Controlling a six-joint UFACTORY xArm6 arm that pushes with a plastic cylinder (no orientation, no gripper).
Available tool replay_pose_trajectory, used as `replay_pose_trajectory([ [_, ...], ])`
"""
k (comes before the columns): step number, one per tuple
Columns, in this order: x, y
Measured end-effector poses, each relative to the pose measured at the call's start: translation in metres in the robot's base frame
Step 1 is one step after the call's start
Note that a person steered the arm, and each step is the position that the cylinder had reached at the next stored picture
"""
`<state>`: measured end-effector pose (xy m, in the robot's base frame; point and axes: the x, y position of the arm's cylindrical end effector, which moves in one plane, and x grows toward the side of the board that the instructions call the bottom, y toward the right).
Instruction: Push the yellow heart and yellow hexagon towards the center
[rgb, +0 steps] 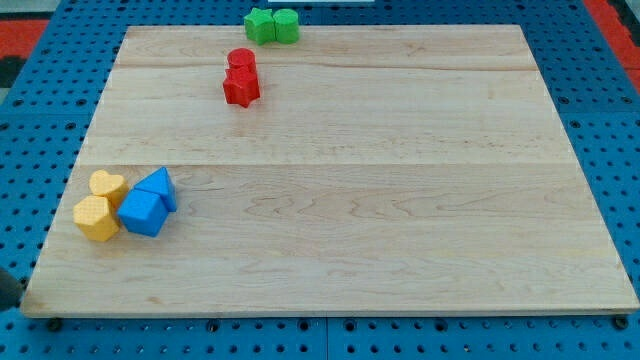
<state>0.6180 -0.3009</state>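
My tip shows at the left edge of the view, at the counter's near left corner, nearer and further left than the yellow blocks, but the end effector's state cannot be told.

Nearest, at the left edge of the wooden counter (380, 230), lies a tight cluster of four blocks. The yellow hexagon (96, 218) sits nearest and furthest left, with the yellow heart (108, 186) touching it just beyond. Both are well away from the counter's center. Pressed against their right side are a blue block (141, 212) and, just behind it, a blue triangle-like block (160, 186).

Farther off, left of the middle, a red star-like block (241, 87) touches a red cylinder (241, 60) behind it.

At the far edge, a green star-like block (260, 25) and a green rounded block (286, 25) sit side by side, touching.
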Motion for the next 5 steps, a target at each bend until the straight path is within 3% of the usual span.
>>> replay_pose_trajectory([
  [1, -0.005, 0.015],
  [4, -0.088, 0.028],
  [5, -0.092, 0.028],
])
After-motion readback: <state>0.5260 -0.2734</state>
